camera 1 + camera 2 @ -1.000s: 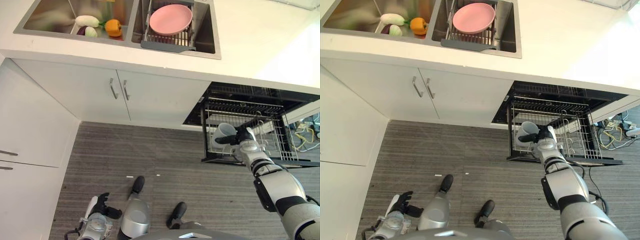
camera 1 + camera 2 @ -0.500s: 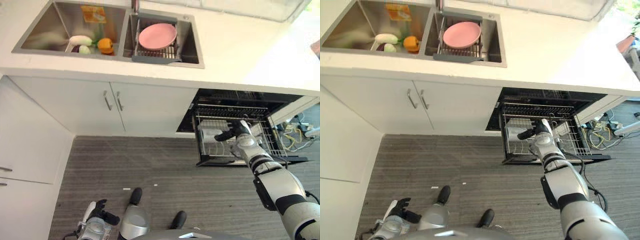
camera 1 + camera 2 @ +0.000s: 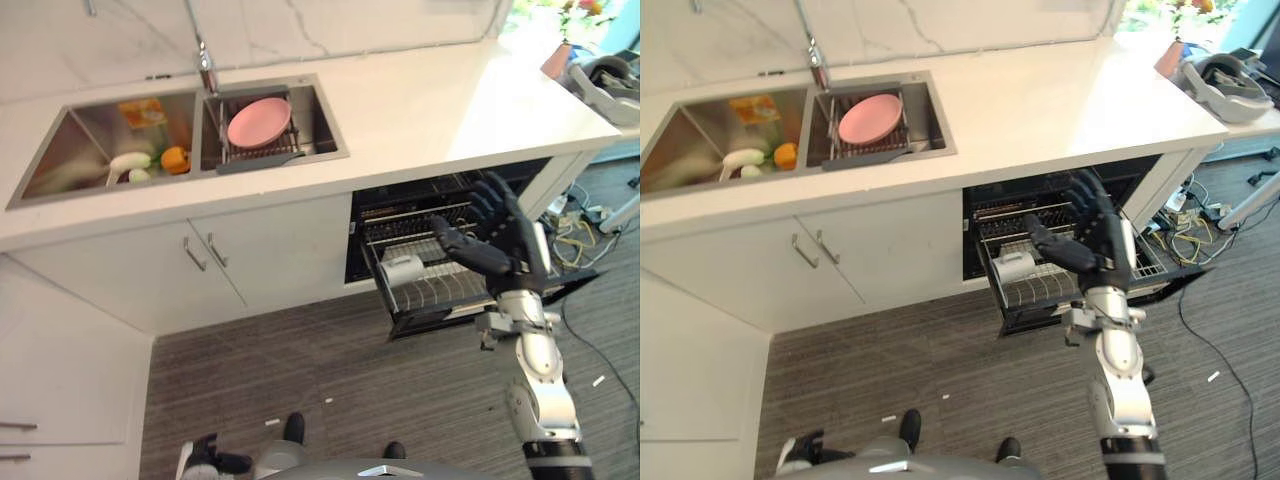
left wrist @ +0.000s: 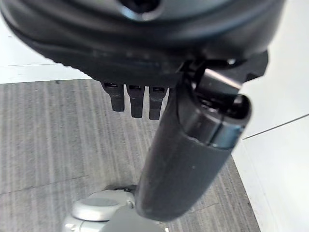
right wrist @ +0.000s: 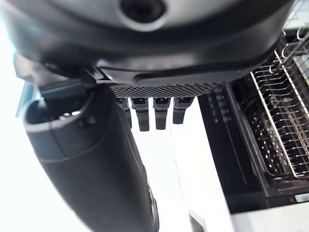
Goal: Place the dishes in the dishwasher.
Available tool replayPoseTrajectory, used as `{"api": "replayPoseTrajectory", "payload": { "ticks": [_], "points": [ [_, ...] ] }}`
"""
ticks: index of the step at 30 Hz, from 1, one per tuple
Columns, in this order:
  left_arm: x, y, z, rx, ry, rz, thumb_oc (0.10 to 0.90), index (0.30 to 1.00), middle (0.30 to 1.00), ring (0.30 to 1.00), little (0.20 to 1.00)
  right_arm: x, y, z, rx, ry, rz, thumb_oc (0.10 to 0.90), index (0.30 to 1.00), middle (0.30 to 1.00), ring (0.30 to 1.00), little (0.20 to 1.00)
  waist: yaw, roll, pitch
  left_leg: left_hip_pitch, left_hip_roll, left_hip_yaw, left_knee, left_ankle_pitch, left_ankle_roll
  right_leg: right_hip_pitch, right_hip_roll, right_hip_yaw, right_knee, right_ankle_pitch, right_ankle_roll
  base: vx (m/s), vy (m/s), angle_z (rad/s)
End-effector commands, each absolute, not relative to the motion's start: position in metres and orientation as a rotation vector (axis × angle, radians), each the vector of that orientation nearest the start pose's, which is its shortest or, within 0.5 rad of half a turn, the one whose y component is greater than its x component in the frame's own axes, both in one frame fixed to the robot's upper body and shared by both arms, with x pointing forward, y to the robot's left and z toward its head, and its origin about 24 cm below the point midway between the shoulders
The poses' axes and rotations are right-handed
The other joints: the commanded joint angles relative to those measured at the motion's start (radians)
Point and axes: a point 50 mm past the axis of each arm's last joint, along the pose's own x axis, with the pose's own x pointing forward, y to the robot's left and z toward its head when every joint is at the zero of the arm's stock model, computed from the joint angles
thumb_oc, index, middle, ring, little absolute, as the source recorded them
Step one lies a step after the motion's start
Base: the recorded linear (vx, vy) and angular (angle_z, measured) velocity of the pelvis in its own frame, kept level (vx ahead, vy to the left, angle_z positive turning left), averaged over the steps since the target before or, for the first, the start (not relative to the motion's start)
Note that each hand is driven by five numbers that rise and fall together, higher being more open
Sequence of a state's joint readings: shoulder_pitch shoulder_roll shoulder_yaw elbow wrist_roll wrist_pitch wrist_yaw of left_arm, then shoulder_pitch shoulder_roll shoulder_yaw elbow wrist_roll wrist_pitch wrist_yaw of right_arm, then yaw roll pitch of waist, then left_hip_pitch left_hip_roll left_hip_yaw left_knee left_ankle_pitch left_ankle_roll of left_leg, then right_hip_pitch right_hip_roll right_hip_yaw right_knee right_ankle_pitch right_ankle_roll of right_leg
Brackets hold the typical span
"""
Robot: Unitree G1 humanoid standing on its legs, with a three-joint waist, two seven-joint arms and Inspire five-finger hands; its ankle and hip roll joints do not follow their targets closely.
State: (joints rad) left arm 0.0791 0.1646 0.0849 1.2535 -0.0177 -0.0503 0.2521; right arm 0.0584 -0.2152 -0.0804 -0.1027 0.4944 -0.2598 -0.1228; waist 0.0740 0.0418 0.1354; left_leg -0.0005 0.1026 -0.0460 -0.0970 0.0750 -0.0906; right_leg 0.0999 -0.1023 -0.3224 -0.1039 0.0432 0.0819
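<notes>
A white mug lies in the pulled-out dishwasher rack, at its left end. My right hand hovers above the rack, to the right of the mug, open with spread fingers and holding nothing. The right wrist view looks past its straight fingers at the wire rack. A pink plate rests in a grey drying rack inside the sink's right basin. My left hand hangs low over the striped floor, relaxed and empty.
The sink's left basin holds a white eggplant and an orange pepper. A tap stands behind the sink. Cabinet doors with handles are left of the dishwasher. The white counter runs to the right, where a grey object sits.
The whole view has shifted as the camera moved. My right hand has come away from the mug, lifted above the rack and spread open. The mug stays in the rack.
</notes>
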Motion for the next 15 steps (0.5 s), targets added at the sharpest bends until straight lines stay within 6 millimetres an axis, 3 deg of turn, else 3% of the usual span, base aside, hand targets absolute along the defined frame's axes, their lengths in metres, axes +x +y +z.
{"api": "replayPoseTrajectory", "payload": {
  "ticks": [1, 3, 6, 7, 8, 9, 11, 15],
  "points": [
    [0.062, 0.254, -0.161, 0.269, 1.252, 0.453, 0.800, 0.900, 0.900, 0.900, 0.900, 0.246, -0.228, 0.149, 0.284, -0.659, -0.146, 0.800, 0.900, 0.900, 0.900, 0.900, 0.031, -0.056, 0.020, 0.015, 0.059, 0.064, 0.011, -0.007, -0.055, 0.047, -0.027, -0.005, 0.018, -0.119, 0.027, 0.01, -0.077, -0.05],
    [0.069, 0.245, -0.163, 0.162, 1.240, 0.441, 0.800, 0.900, 0.900, 0.900, 0.900, 0.242, -0.222, 0.162, 0.202, -0.702, -0.094, 0.800, 0.900, 0.900, 0.900, 0.900, 0.026, -0.026, 0.025, 0.008, 0.074, 0.056, 0.013, 0.011, -0.072, 0.043, -0.010, -0.008, 0.017, -0.127, 0.013, 0.01, -0.120, 0.04],
    [0.070, 0.246, -0.162, 0.147, 1.223, 0.456, 0.800, 0.900, 0.900, 0.900, 0.900, 0.243, -0.219, 0.166, 0.215, -0.721, -0.075, 0.800, 0.900, 0.900, 0.900, 0.900, 0.032, -0.020, 0.037, 0.000, 0.074, 0.051, 0.040, 0.011, -0.071, 0.044, -0.009, -0.006, 0.017, -0.132, 0.009, 0.00, -0.089, 0.13],
    [0.071, 0.247, -0.162, 0.123, 1.207, 0.471, 0.800, 0.900, 0.900, 0.900, 0.900, 0.244, -0.216, 0.170, 0.228, -0.735, -0.060, 0.800, 0.900, 0.900, 0.900, 0.900, 0.040, -0.023, 0.058, -0.035, 0.066, 0.044, 0.137, -0.018, -0.068, 0.050, -0.016, -0.003, 0.017, -0.139, 0.002, -0.04, -0.111, 0.11],
    [0.071, 0.245, -0.162, 0.039, 1.196, 0.523, 0.800, 0.900, 0.900, 0.900, 0.900, 0.245, -0.215, 0.176, 0.211, -0.760, -0.059, 0.800, 0.900, 0.900, 0.900, 0.900, 0.049, -0.026, 0.088, -0.136, 0.030, 0.045, 0.297, -0.017, -0.075, 0.059, -0.029, -0.007, 0.017, -0.152, -0.011, -0.02, -0.107, 0.45],
    [0.075, 0.244, -0.161, 0.016, 1.177, 0.544, 0.800, 0.900, 0.900, 0.900, 0.900, 0.244, -0.219, 0.178, 0.194, -0.770, -0.084, 0.800, 0.900, 0.900, 0.900, 0.900, 0.042, -0.026, 0.086, -0.184, 0.032, 0.081, 0.343, 0.000, -0.070, 0.064, -0.035, -0.024, 0.017, -0.161, -0.014, 0.04, -0.018, 0.91],
    [0.083, 0.236, -0.161, -0.022, 1.144, 0.551, 0.800, 0.900, 0.900, 0.900, 0.900, 0.243, -0.222, 0.181, 0.166, -0.788, -0.114, 0.800, 0.900, 0.900, 0.900, 0.900, 0.054, -0.019, 0.087, -0.260, 0.082, 0.200, 0.244, 0.060, -0.063, 0.107, -0.042, -0.056, 0.017, -0.192, 0.003, 0.19, 0.068, 1.07],
    [0.081, 0.230, -0.163, -0.005, 1.163, 0.539, 0.800, 0.900, 0.900, 0.900, 0.900, 0.242, -0.225, 0.181, 0.122, -0.783, -0.135, 0.800, 0.900, 0.900, 0.900, 0.900, 0.063, -0.045, 0.061, -0.303, 0.118, 0.272, 0.132, 0.103, -0.072, 0.143, -0.059, -0.065, 0.017, -0.209, 0.035, 0.27, 0.080, 0.31]
  ]
}}
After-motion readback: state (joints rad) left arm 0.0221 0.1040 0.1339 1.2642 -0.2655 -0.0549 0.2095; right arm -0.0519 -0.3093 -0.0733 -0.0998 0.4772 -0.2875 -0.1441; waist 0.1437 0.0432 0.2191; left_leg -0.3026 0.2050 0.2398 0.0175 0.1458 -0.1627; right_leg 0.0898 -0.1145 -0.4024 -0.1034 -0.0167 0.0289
